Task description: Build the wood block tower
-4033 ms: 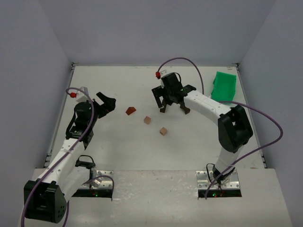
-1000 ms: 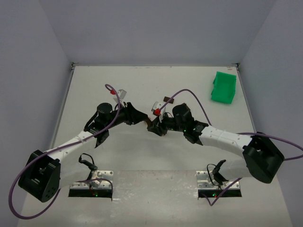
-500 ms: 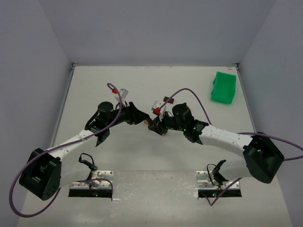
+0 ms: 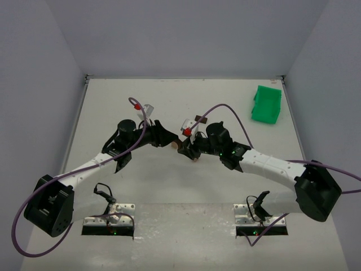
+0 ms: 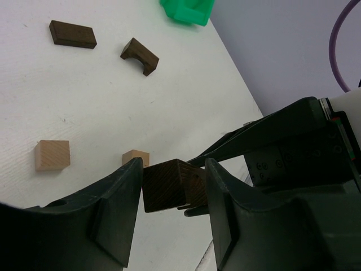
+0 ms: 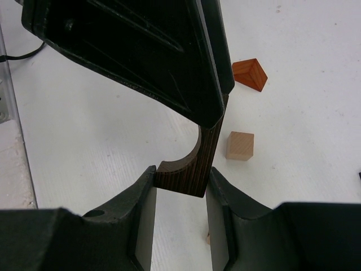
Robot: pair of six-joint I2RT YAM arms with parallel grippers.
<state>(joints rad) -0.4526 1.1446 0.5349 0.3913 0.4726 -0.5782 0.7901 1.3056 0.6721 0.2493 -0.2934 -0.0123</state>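
Note:
A dark brown arch block [image 6: 194, 169] hangs above the table at mid-table, held at one end. My right gripper [image 6: 181, 175] is shut on its lower end. My left gripper [image 5: 173, 169] comes in from the opposite side, its jaws still part open around the other end of the arch block [image 5: 169, 183]. In the top view the left gripper [image 4: 169, 141] and right gripper [image 4: 189, 151] meet tip to tip. On the table lie two tan cubes [image 5: 52, 155] [image 5: 137, 157], a reddish-brown wedge [image 6: 250, 74], a flat dark block [image 5: 72, 34] and a second dark arch [image 5: 140, 55].
A green plastic bin [image 4: 266, 104] stands at the back right. Both arms stretch low across the middle of the table, and their purple cables [image 4: 225, 108] loop above them. White walls close in the table on the left, right and back.
Four seconds ago the arms were apart, the right gripper further back. Now they meet at mid-table around the arch block. Over the last second both drifted slightly away from the bases.

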